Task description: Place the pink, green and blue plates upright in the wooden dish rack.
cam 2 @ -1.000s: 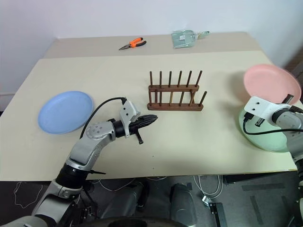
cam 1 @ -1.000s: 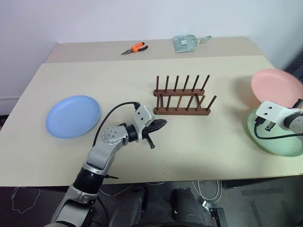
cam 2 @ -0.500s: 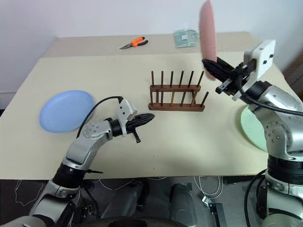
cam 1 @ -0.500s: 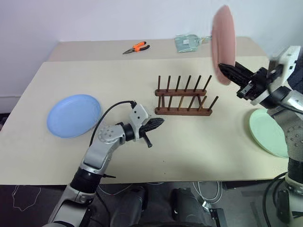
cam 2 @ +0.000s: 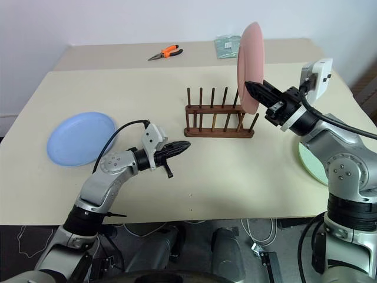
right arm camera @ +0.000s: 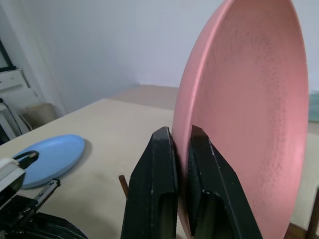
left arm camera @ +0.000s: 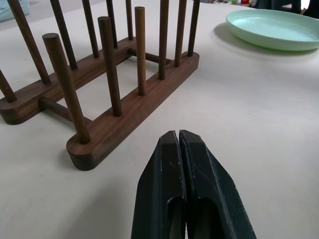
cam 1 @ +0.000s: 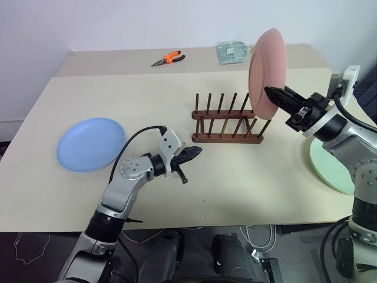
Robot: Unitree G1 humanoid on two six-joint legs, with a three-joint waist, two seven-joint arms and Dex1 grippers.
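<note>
Right gripper (cam 2: 254, 90) is pinching the pink plate (cam 2: 251, 68) by its lower rim, holding it on edge above the right end of the rack (cam 1: 227, 120), right of centre in the eye views. Left gripper (cam 1: 194, 154) is sitting fully closed and empty on the table (cam 1: 247, 183), just short of the rack's left end.

Step in hand, as I read it: lowering the plate into a slot. Doing it well means keeping the plate vertical, lining its edge up with a gap between two peg pairs, descending straight, and opening only once the rim is resting between the rails. Rack looks light, so a sideways nudge on the pegs could be shifting it.

Room: green plate (cam 1: 339, 168) is lying at the right table edge, wholly on the table by the look of it. Blue plate (cam 1: 91, 143) is lying flat at left, well apart from the rack. Pliers (cam 1: 166, 59) and a clear packet (cam 1: 231, 52) are sitting at the far edge, out of the way. Open tabletop in front of the rack.
</note>
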